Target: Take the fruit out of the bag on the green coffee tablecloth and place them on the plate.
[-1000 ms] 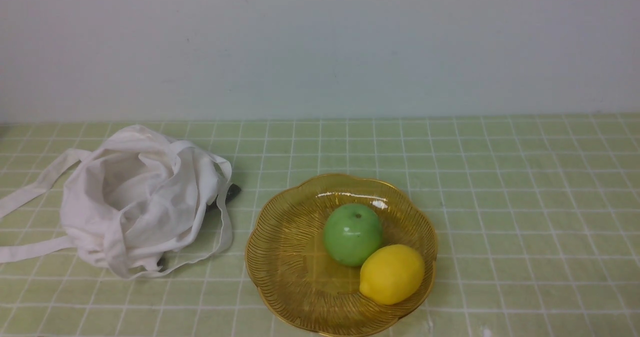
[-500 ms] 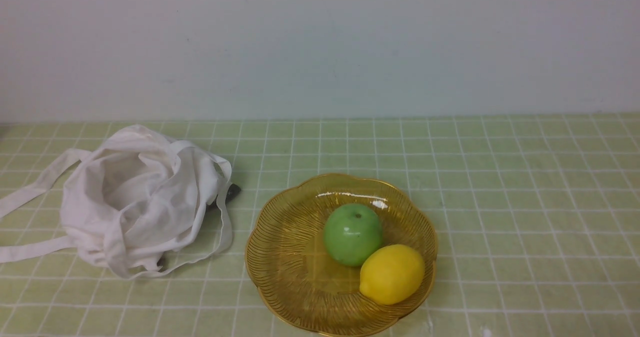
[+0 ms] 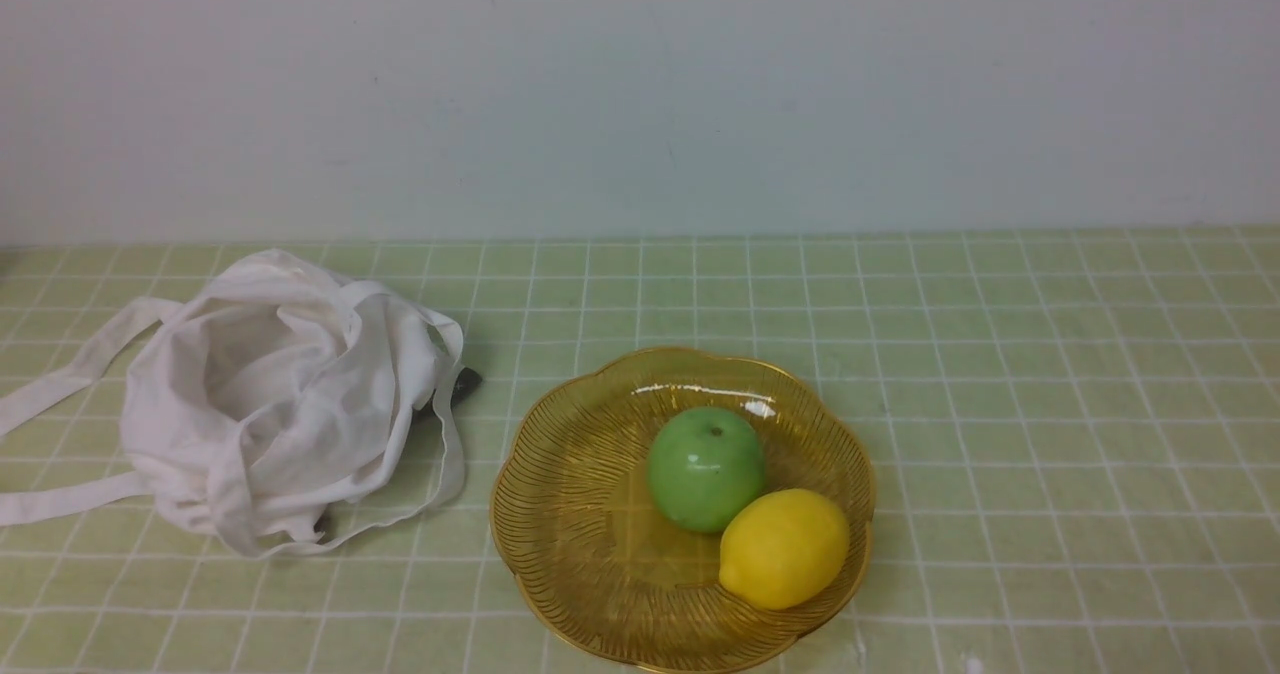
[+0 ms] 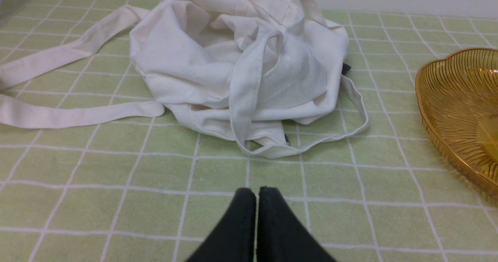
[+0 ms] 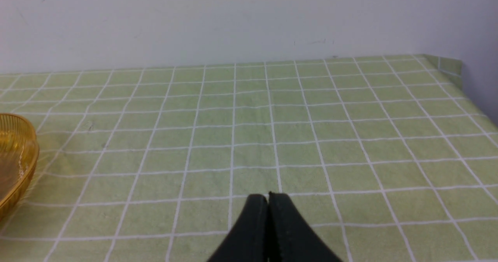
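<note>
Pale wall backing a green gridded cloth, with fruit sitting in an amber dish

Behind everything, a plain pale wall [image 3: 640, 94] is meeting the far edge of a pale green cloth with thin white gridlines [image 3: 1050, 434], which is covering the surface. Only the front view is showing the fruit: a round, glossy green apple [image 3: 705, 470] is resting inside a translucent amber-yellow dish with a scalloped rim [image 3: 560, 514], and a yellow oval lemon [image 3: 785, 550] is lying beside it in the same dish, nearer the robot.

To the dish's left, a soft, crumpled white cloth bag [image 3: 290, 394] is slumping on the cloth, its flat straps spreading outward. Dark material is peeking out from under it; what that is, the views are leaving unclear.

Neither arm is appearing in the front view, but the wrist views are revealing the fingers. The left gripper's dark fingers [image 4: 270, 215] are standing closed, holding nothing, with the bag lying beyond them and part of the dish showing. The right gripper's dark fingers [image 5: 280, 223] are also staying together and empty over the gridded cloth, while just a slice of the dish is entering that view.
</note>
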